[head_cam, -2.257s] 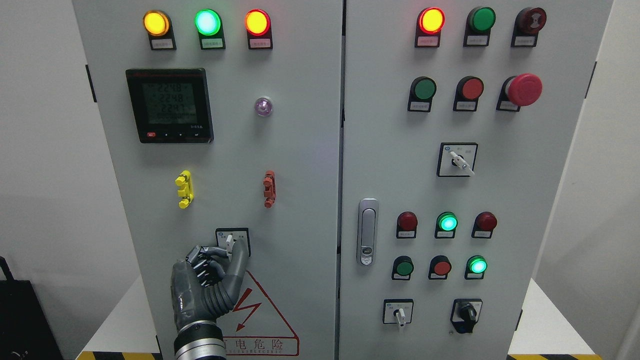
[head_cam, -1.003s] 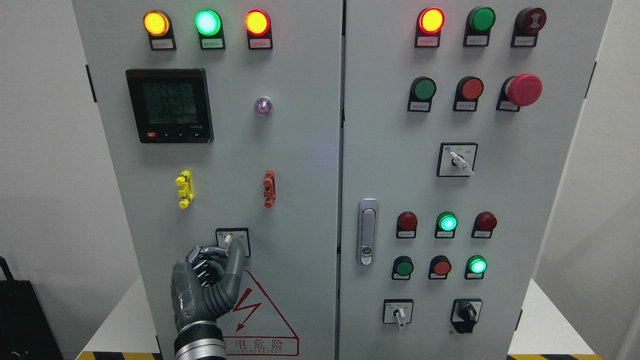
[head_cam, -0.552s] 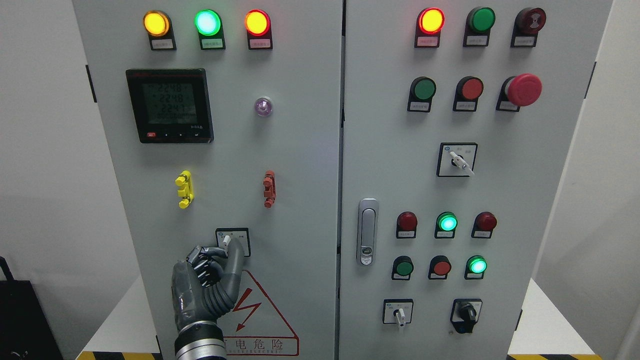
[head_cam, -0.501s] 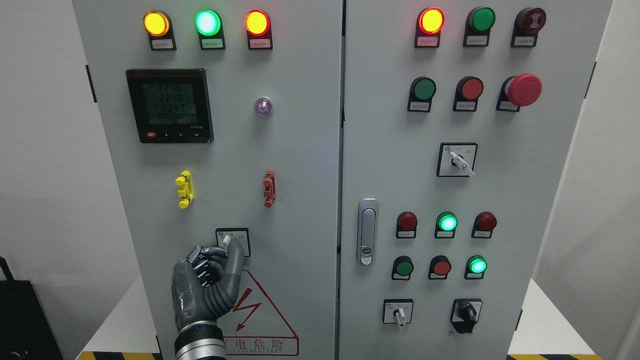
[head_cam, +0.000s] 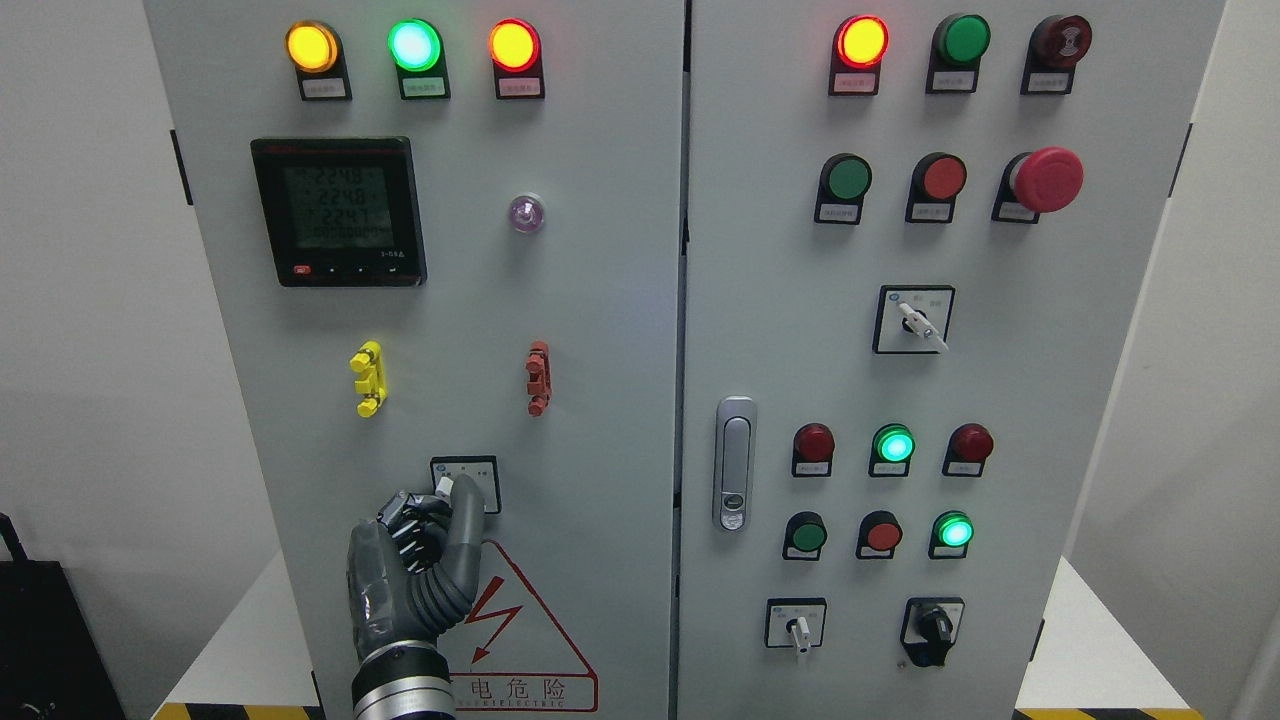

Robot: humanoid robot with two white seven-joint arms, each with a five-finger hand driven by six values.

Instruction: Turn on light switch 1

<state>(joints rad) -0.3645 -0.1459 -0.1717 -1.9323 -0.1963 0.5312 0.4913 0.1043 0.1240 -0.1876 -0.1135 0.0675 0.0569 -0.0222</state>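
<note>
Your left hand [head_cam: 415, 570] pinches the switch knob [head_cam: 446, 486] between thumb and fingers [head_cam: 412, 508]; you probably need more turning.

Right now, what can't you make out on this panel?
- Switch lever: head view, mostly covered by the left hand; its position is unreadable.
- Label plates, e.g. under the red lamp: print too small.
- Meter digits: too dim and small to be sure of.
- Warning sticker: lower left hidden by the hand's wrist.
- Right hand: out of frame.
</note>
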